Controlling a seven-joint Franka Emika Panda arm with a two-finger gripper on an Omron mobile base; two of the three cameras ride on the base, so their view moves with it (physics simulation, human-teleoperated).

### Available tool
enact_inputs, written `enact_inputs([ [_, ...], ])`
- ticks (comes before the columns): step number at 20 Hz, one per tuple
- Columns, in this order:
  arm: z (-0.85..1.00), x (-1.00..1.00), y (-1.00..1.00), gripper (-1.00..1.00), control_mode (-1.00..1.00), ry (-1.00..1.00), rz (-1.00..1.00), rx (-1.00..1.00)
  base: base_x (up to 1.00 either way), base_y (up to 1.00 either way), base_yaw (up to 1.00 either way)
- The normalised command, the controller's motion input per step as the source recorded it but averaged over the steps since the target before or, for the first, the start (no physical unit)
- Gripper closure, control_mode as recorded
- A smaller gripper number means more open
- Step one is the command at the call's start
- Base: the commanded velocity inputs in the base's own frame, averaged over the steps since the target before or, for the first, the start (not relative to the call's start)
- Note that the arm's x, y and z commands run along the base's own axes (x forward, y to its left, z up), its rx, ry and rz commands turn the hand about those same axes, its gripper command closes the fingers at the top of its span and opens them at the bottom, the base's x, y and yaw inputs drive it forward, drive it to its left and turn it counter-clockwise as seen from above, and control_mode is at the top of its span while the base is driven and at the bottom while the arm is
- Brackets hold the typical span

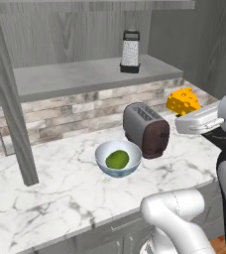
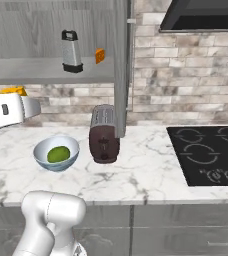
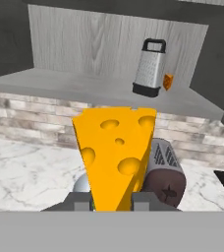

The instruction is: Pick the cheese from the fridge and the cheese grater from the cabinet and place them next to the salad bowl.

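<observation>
Clearly cheese (image 3: 115, 152) is clamped in the gripper (image 3: 113, 199) above the worktop (image 1: 50, 183), grater (image 1: 130, 51) stood on cabinet shelf (image 1: 70, 77), bowl (image 1: 117, 158) set beside toaster (image 1: 146, 130).

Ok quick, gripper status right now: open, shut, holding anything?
Gripper: shut on the cheese, held up above the counter, not yet set down by the salad bowl.

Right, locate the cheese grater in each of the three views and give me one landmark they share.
Left base view: the cheese grater stands upright at top centre, on the cabinet shelf.
Right base view: it stands upper left, on the same shelf, left of the small orange chunk.
Hand view: it stands upper right, above the cheese.
Shared landmark: the dark toaster on the counter below the grater.
</observation>
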Motion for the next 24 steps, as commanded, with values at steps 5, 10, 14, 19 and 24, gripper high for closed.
enact_inputs([
  [5, 0.0, 0.0, 0.0, 1.0, 1.0, 0.0, 0.0, 0.0, 0.65, 0.51, -0.18],
  [10, 0.0, 0.0, 0.0, 1.0, 1.0, 0.0, 0.0, 0.0, 0.02, 0.01, 0.0],
  [14, 0.0, 0.0, 0.0, 1.0, 1.0, 0.0, 0.0, 0.0, 0.0, 0.0, 0.0],
  [19, 0.0, 0.0, 0.0, 1.0, -1.0, 0.0, 0.0, 0.0, 0.0, 0.0, 0.0],
  [24, 0.01, 0.26, 0.0, 1.0, -1.0, 0.02, 0.0, 0.0, 0.0, 0.0, 0.0],
])
